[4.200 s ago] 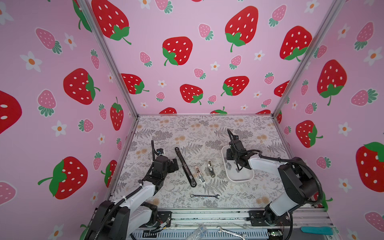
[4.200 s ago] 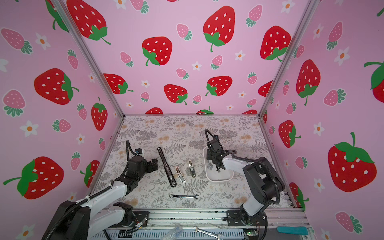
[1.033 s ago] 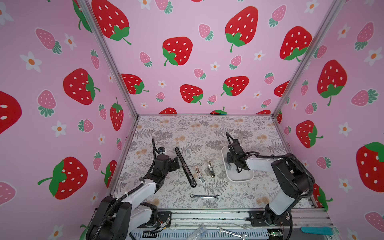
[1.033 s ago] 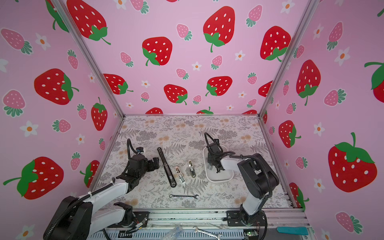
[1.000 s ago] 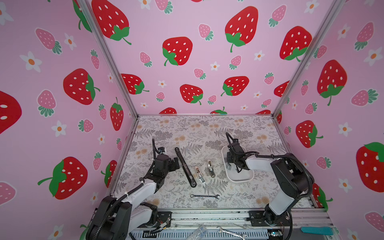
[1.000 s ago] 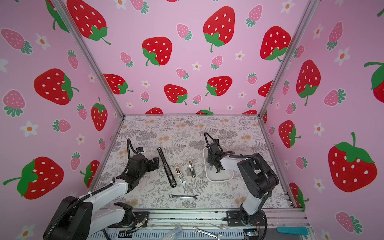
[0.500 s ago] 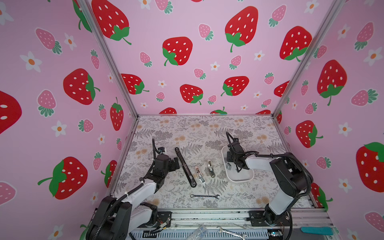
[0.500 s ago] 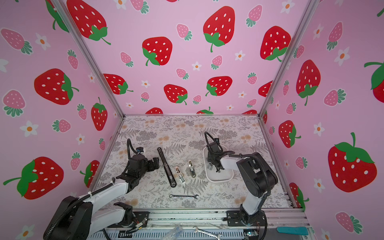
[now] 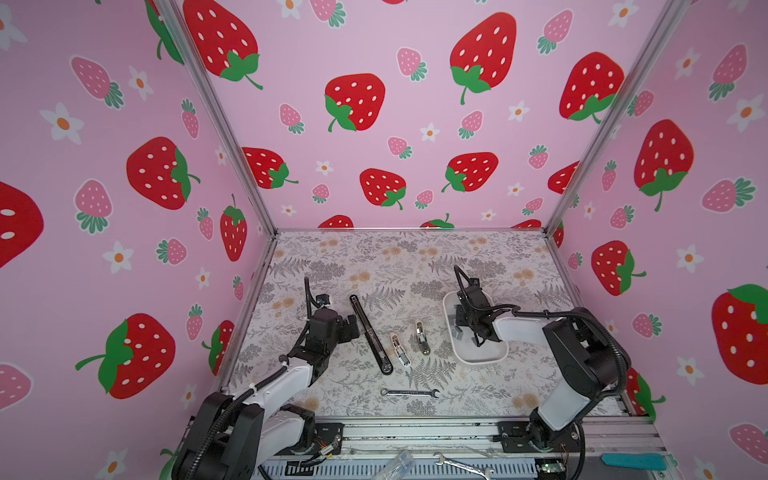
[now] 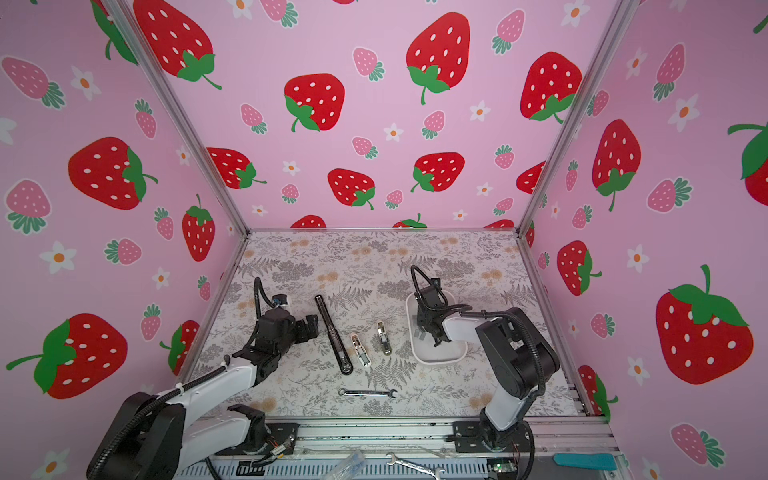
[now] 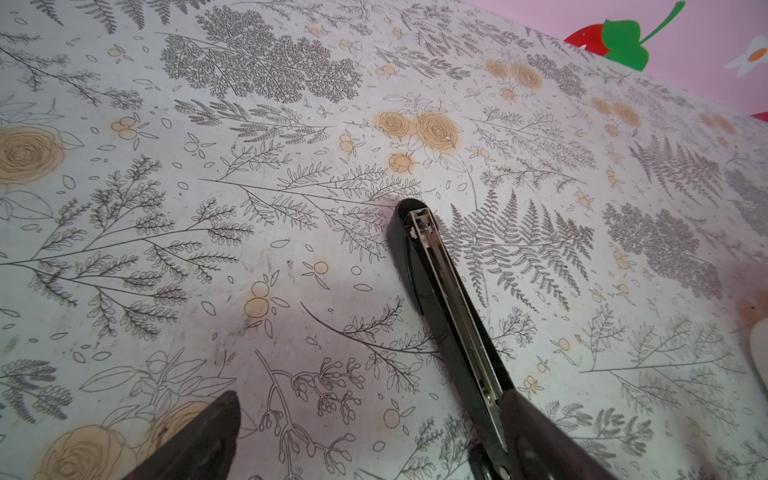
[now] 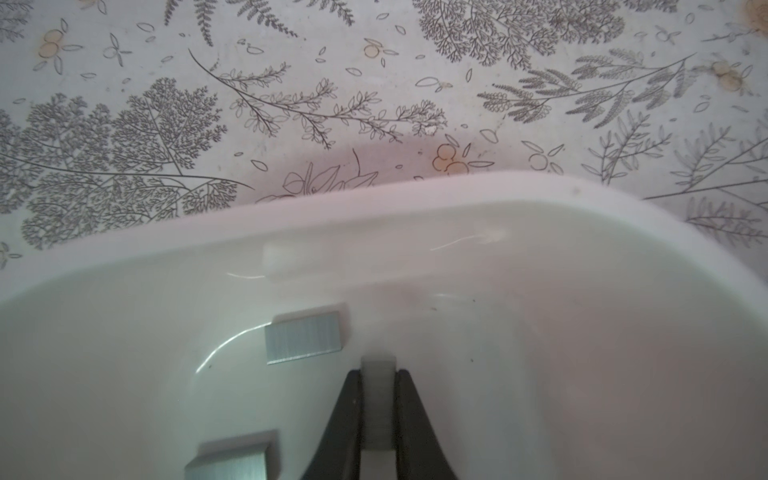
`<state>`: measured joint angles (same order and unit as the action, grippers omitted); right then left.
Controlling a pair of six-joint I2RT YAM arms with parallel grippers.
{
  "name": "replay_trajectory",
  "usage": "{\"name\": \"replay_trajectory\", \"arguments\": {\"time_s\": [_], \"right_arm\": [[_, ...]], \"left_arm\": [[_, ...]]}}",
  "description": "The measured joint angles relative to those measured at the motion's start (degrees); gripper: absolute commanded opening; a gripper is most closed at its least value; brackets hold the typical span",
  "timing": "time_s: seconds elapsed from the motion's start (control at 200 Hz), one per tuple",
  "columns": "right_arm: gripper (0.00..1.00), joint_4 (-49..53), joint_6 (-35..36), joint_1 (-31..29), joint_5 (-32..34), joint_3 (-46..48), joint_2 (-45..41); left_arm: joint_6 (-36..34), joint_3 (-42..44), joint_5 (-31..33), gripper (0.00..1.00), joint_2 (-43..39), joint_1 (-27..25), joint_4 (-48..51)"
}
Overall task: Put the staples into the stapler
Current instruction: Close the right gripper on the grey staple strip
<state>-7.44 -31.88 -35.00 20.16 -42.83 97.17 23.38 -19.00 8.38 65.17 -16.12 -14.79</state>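
Top views: we list the right fingers [image 9: 458, 322] low inside the tray [image 9: 494, 358] and the left fingers [image 9: 353, 325] just beside the opened stapler [image 9: 370, 332] on the surface. Left wrist: fingers released wide, the stapler channel bare and empty. Right wrist: fingers, wider a second ago, now clenched on one strip of staples [image 12: 377, 368]. Two strips [image 12: 305, 343] lie loose beside them. We judge the pickup made and the carry to the stapler pending.
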Motion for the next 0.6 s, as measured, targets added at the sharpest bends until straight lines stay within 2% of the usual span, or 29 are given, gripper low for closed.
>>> {"name": "replay_trajectory", "arguments": {"time_s": [0.12, 0.6], "right_arm": [[0.23, 0.1, 0.1, 0.1, 0.0, 0.0, 0.0], [0.19, -1.3, 0.0, 0.8, -0.4, -0.7, 1.2]], "left_arm": [[0.0, 0.0, 0.0, 0.99, 0.0, 0.0, 0.0], [0.0, 0.0, 0.0, 0.99, 0.0, 0.0, 0.0]]}}
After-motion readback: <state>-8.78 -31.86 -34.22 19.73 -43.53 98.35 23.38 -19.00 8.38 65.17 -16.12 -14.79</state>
